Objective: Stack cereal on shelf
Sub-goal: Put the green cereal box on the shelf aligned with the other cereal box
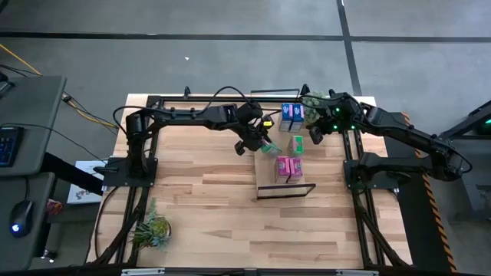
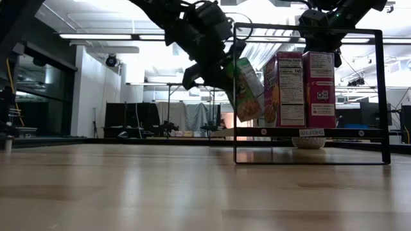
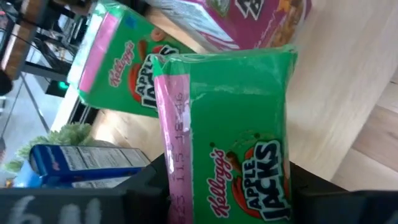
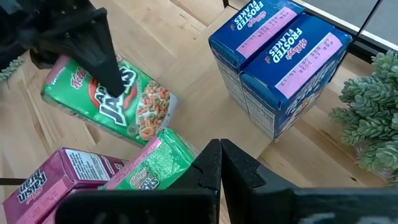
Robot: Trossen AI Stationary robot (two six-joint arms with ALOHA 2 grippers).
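Left claw point(image 1: 265, 146): clamped on a tilted green cereal box point(image 1: 270, 148), held above the shelf point(image 1: 268, 178) and off its plank.
Low view adds: the held green box point(image 2: 247, 86) hangs slanted in the air, its lower end above the plank, just beside the pink boxes point(image 2: 298, 90) that stand upright on the shelf point(image 2: 308, 132).
Left wrist view adds: the held box point(image 3: 233, 137) reads "Apple Jacks"; its own fingers point(image 3: 149, 180) flank the box; beyond it a second green box point(image 3: 127, 68) is in view, and a blue box point(image 3: 81, 163) shows to one side.
Right claw point(image 1: 316, 136): fingers pressed together, holding nothing, hovering past the second green box point(image 1: 295, 143) from the left claw, near the blue boxes point(image 1: 291, 117).
Right wrist view adds: its closed fingers point(image 4: 214, 168) point down over the second green box point(image 4: 155, 163); the two blue boxes point(image 4: 283, 62) stand side by side and read "Frosted Flakes"; the held green box point(image 4: 118, 99) sits under the other arm's dark claw point(image 4: 93, 46).
High view adds: a potted plant point(image 1: 318, 100) beside the blue boxes and another plant point(image 1: 151, 228) far from both claws at the table point(image 1: 215, 230) corner.
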